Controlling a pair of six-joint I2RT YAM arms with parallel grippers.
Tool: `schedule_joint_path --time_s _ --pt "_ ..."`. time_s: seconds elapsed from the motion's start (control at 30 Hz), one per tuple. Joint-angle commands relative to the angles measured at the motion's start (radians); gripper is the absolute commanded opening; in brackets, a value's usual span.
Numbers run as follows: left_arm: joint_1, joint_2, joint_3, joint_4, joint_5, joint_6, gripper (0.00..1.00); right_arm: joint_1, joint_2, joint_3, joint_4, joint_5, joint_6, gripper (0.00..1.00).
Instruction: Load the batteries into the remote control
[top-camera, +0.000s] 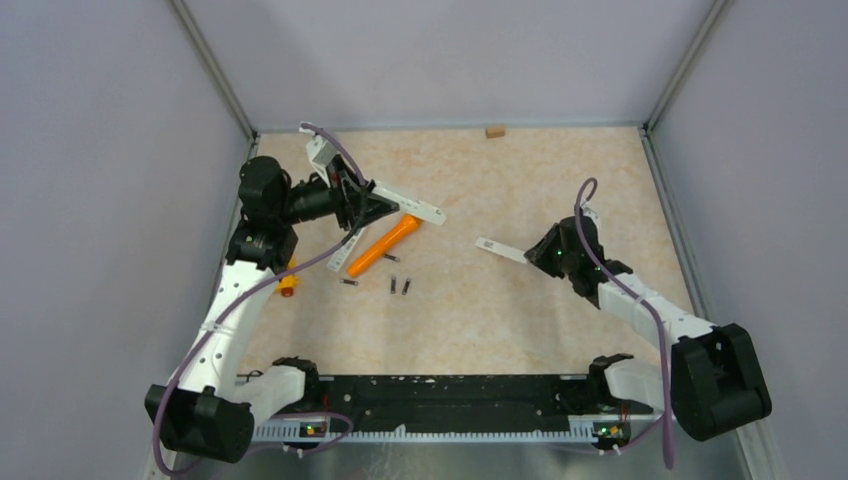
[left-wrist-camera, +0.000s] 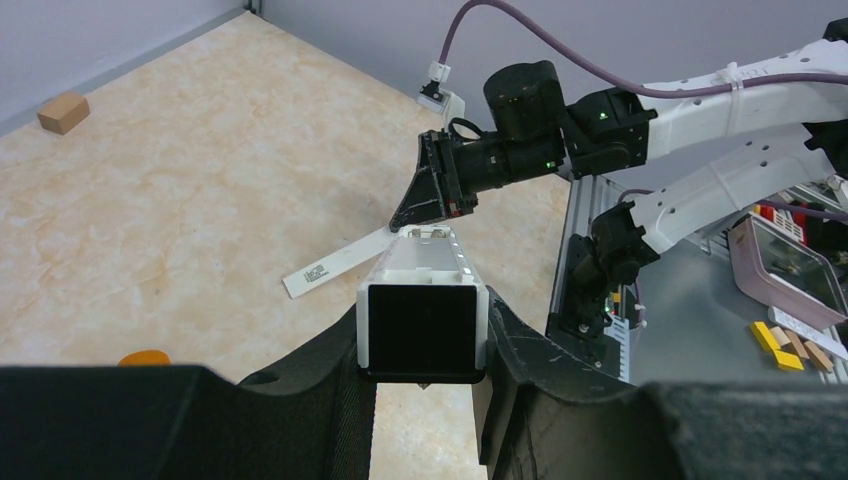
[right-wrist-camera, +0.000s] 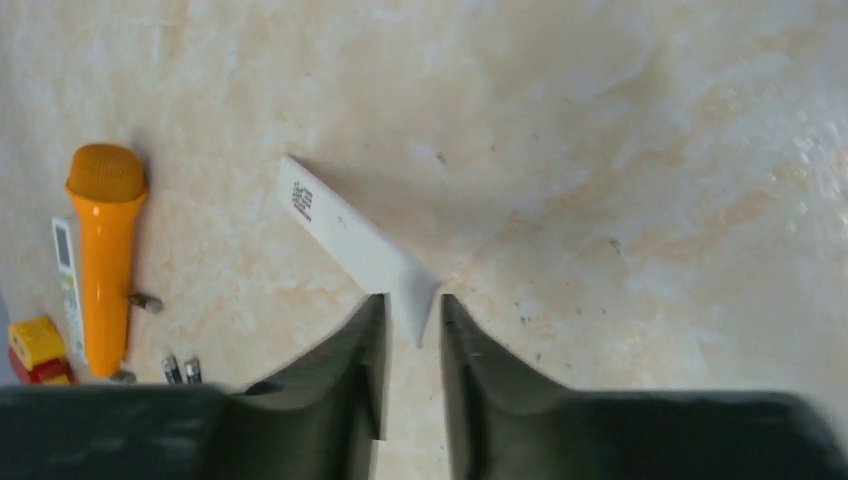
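Bare surface (top-camera: 520, 320) lies open between the arms; the orange tube (top-camera: 385, 245) lies close beside the batteries (top-camera: 400, 285).

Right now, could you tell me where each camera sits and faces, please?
Top external: high behind the robot, looking down; both arms show.
Left wrist: faces across the table at the right gripper; own fingers grip the remote control.
Right wrist: looks down; own fingers flank the white cover.
Shared: all three show that cover.

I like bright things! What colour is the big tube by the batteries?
The tube is orange, clearest in the right wrist view.
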Motion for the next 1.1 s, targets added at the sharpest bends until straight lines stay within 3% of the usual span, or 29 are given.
schedule_joint_path --time_s 0.0,0.07,0.17,0.23,0.37,0.43,0.57,0.7,1.07 --pt "-0.005 -0.025 -0.011 0.087 0.049 -0.019 0.00 -0.008 -0.035 0.047 -0.134 0.136 -0.057 0.43" --pt "-0.004 -0.022 -0.012 0.086 0.054 -0.019 0.00 -0.011 -0.064 0.058 -0.172 0.162 -0.063 0.65" --pt "-0.005 -0.016 -0.012 0.085 0.066 -0.030 0.00 -0.010 -0.120 0.080 -0.174 0.122 -0.129 0.75" --pt "-0.006 -0.011 -0.011 0.083 0.075 -0.037 0.00 -0.009 -0.162 0.104 -0.127 0.019 -0.213 0.76" --pt "-0.016 -0.002 -0.007 0.071 0.106 -0.043 0.00 0.005 -0.240 0.147 0.059 -0.366 -0.324 0.76" --pt "-0.025 0.001 -0.008 0.061 0.131 -0.040 0.00 0.050 -0.260 0.177 0.146 -0.486 -0.359 0.77" --pt "-0.052 0.002 -0.007 0.020 0.184 -0.006 0.00 0.203 -0.262 0.254 0.233 -0.564 -0.477 0.77" --pt "-0.072 -0.008 -0.005 0.000 0.240 0.013 0.00 0.276 -0.218 0.307 0.325 -0.680 -0.509 0.78" --pt "-0.088 -0.039 0.004 -0.002 0.300 0.031 0.00 0.458 -0.076 0.472 0.176 -0.774 -0.731 0.75"
